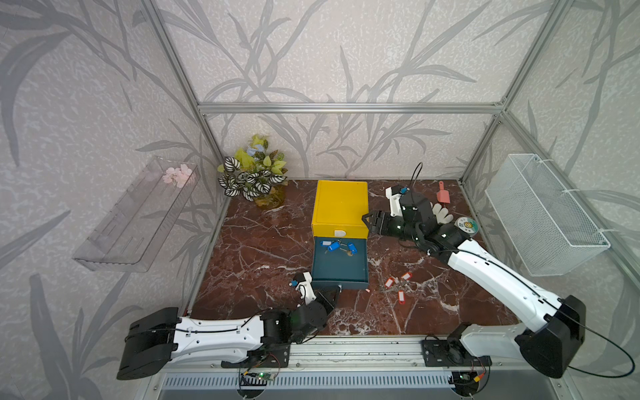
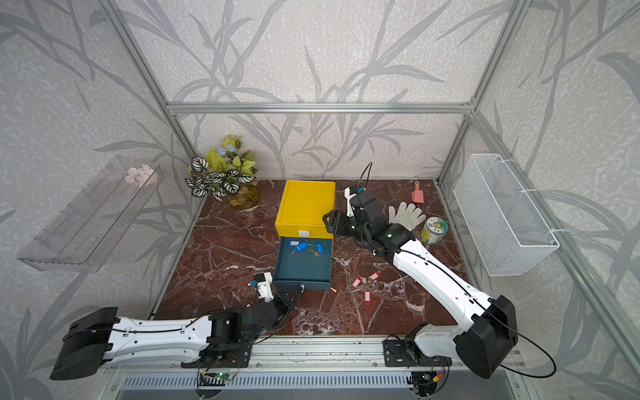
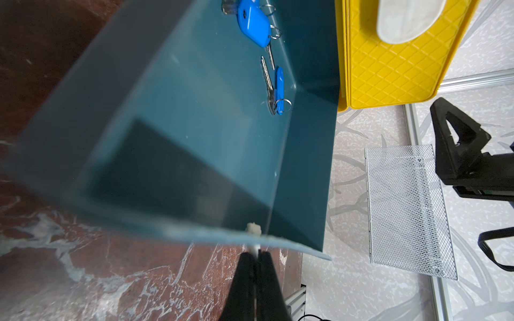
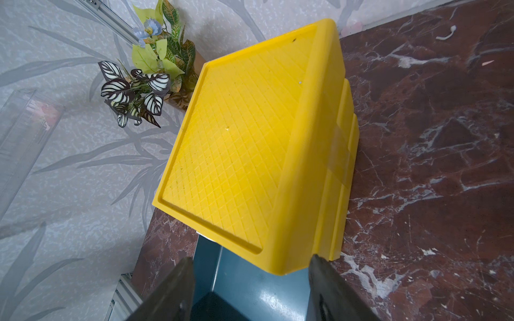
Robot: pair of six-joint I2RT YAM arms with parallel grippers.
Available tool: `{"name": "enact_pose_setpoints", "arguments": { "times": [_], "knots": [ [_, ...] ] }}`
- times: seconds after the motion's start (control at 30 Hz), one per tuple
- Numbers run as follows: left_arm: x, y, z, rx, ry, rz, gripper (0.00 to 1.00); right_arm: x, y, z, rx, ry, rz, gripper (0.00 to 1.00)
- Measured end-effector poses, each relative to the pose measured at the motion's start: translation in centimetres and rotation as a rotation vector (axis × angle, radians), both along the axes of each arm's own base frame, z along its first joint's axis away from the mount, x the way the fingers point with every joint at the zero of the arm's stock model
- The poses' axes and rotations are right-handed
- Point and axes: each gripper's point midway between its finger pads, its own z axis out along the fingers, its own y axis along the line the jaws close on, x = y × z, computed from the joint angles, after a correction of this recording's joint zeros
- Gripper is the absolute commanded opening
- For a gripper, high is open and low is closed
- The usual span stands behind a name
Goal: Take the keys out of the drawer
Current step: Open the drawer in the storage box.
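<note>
- In both top views the teal drawer (image 1: 339, 268) (image 2: 301, 268) stands open toward the near side of the yellow cabinet (image 1: 341, 204) (image 2: 306, 204).
- The blue-tagged keys (image 1: 334, 245) (image 2: 304, 246) lie at the drawer's far end, close under the cabinet front.
- The red-tagged keys (image 1: 398, 285) (image 2: 365, 285) lie on the marble table (image 1: 259, 242), right of the drawer and apart from it.
- The left gripper (image 1: 338, 288) (image 2: 300, 288) sits at the drawer's near front. The right gripper (image 1: 369, 221) (image 2: 329, 220) is just beside the cabinet's near right corner.
- In the left wrist view the left gripper (image 3: 257, 254) has its fingers pressed together, pinching the thin white handle tab (image 3: 253, 229) on the drawer (image 3: 194, 139) front. The blue-tagged keys (image 3: 254, 23) rest on the drawer floor near the yellow cabinet (image 3: 389, 69).
- In the right wrist view the right gripper (image 4: 250, 259) has its fingers (image 4: 178, 286) spread wide on either side of the yellow cabinet's (image 4: 236, 144) corner, above the drawer (image 4: 250, 294), holding nothing.
</note>
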Motion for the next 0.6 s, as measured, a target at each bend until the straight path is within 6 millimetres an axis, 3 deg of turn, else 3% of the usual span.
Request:
{"name": "enact_pose_setpoints", "arguments": {
  "times": [0.2, 0.6],
  "knots": [
    [-0.19, 0.75, -1.01, 0.001, 0.014, 0.021, 0.0, -0.32, -0.31, 0.44, -0.004, -0.011, -0.009, 0.68],
    [-0.1, 0.87, -0.9, -0.008, 0.012, 0.032, 0.07, -0.57, -0.48, 0.34, -0.019, -0.009, -0.015, 0.68]
  ]
}}
